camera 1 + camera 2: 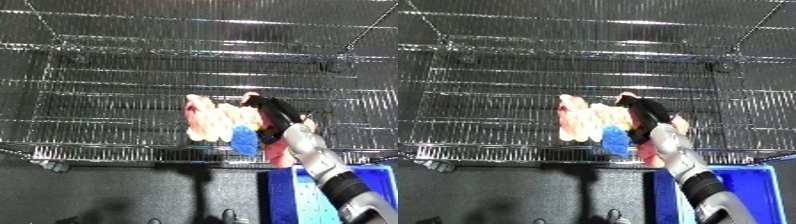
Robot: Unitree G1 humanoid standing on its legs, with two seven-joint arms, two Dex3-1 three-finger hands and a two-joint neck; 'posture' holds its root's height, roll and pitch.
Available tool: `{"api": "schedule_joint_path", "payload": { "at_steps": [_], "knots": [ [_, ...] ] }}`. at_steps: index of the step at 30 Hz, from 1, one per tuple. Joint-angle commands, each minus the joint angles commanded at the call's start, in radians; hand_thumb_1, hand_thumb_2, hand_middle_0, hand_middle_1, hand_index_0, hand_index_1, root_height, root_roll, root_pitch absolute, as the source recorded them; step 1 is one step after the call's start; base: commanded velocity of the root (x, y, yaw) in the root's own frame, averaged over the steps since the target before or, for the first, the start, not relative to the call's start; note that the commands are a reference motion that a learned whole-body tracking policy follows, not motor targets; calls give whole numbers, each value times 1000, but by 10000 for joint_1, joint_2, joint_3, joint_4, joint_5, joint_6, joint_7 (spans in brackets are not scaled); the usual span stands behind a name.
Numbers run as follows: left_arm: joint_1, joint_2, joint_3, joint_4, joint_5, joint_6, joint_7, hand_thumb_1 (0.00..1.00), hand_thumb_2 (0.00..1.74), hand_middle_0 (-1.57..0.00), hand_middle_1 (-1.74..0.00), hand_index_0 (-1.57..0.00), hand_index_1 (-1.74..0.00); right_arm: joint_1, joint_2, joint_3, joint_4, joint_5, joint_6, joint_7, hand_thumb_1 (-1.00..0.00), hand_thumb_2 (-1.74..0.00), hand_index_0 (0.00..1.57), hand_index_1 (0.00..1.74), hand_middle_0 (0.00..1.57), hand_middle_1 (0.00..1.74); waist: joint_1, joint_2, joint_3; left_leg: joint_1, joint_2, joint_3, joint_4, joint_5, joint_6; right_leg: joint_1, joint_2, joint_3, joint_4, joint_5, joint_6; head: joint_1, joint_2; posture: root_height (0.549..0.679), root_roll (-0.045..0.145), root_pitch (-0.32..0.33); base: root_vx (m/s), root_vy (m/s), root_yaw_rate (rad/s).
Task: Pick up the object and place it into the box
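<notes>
Surrounding the toy: a wire shelf (107, 100) of thin bars, its front lip just below.
Bin (306, 197): blue, at lower right, under the forearm.
Plush toy (213, 122): cream, pink and blue, on the shelf.
Right hand (271, 112): reaching up from lower right, fingers curled round the toy's right side.

right hand (644, 116) on plush toy (598, 125) | wire shelf (505, 100); blue bin (753, 192) below

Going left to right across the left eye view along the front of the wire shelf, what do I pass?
Bare wire shelf → pale yellow and pink soft toy with its blue part → right hand at the toy's right side → blue bin, lower down, below the shelf edge.
</notes>
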Motion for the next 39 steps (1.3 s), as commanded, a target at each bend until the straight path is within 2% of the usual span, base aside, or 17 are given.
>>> {"api": "schedule_joint_path", "payload": {
  "at_steps": [5, 9, 12, 18, 21, 23, 26, 33, 39],
  "knots": [
    [48, -102, 191, 88, 80, 94, 65, 1000, 1740, -1570, -1740, -1570, -1740, 1070, -407, -1164, -1942, 152, -62, -364, -1000, -1740, 1570, 1740, 1570, 1740, -276, -37, -69, 82, 30, 47, 13, -14, 19, 72, -11, 54, 5, -26, -16, 50, 221, 637, 40, -162, -10, 8, -36],
    [141, -165, 329, 26, 134, 159, 75, 1000, 1740, -1570, -1740, -1570, -1740, 1888, -516, -2039, -3034, 250, -118, -556, -1000, -1740, 1570, 1740, 1570, 1740, -470, -51, -93, 152, 62, 97, 46, -41, 25, 104, -16, 90, 25, -33, -24, 233, 417, 636, 41, -170, -8, 6, -38],
    [223, -239, 477, -53, 125, 216, 76, 1000, 1740, -1570, -1740, -1570, -1740, 2508, -486, -2705, -3807, 389, -200, -687, -1000, -1740, 1570, 1740, 1570, 1740, -631, -62, -111, 190, 94, 148, 71, -63, 35, 98, -26, 122, 52, -34, -25, 604, 843, 635, 41, -175, -4, -1, -53],
    [397, -411, 769, -319, 34, 282, 121, 1000, 1740, -1570, -1740, -1570, -1740, 3965, 261, -4218, -4989, 1719, -555, -894, -1000, -1740, 1570, 1740, 1570, 1740, -948, -68, -148, 225, 138, 250, 142, -119, 43, 78, -11, 201, 86, -35, -20, 1580, 958, 634, 42, -180, -10, 1, -54],
    [481, -479, 887, -381, -7, 326, 146, 1000, 1740, -1570, -1740, -1570, -1740, 4561, 627, -4836, -5347, 2258, -734, -1009, -1000, -1740, 1570, 1740, 1570, 1740, -1097, -75, -171, 260, 159, 302, 154, -144, 40, 94, 8, 241, 69, -38, -21, 2046, 783, 634, 42, -181, -14, 4, -62],
    [540, -524, 953, -381, -27, 366, 161, 1000, 1740, -1570, -1740, -1570, -1740, 5008, 936, -5284, -5491, 2779, -892, -1072, -1000, -1740, 1570, 1740, 1570, 1740, -1222, -77, -208, 319, 180, 347, 149, -167, 39, 136, 28, 276, 37, -35, -26, 2820, 491, 634, 42, -183, -7, 5, -84],
    [632, -589, 1028, -371, -9, 441, 158, 1000, 1740, -1570, -1740, -1570, -1740, 5631, 1356, -5877, -5541, 3394, -1082, -1138, -1000, -1740, 1570, 1740, 1570, 1740, -1401, -82, -262, 428, 212, 396, 149, -210, 41, 242, 57, 326, -30, -42, -36, 3324, 572, 635, 43, -188, 4, 4, -87],
    [767, -606, 1104, -422, 151, 516, 26, 1000, 1740, -1570, -1740, -1570, -1740, 6734, 1856, -7163, -5469, 3957, -1455, -1460, -1000, -1740, 1570, 1740, 1570, 1740, -1855, -44, -360, 556, 280, 490, 118, -266, 24, 339, 116, 385, -145, -57, -38, 4681, 778, 636, 43, -189, -2, 2, -60],
    [878, -596, 1068, -282, 114, 527, 38, 1000, 1740, -1570, -1740, -1570, -1740, 7448, 1819, -8183, -5148, 4144, -1645, -1761, -1000, -1740, 1570, 1740, 1570, 1740, -2262, 19, -496, 708, 352, 635, 171, -376, 28, 477, 171, 465, -277, -40, -63, 6512, 1034, 639, 44, -191, 4, 7, -108]
  ]
}}
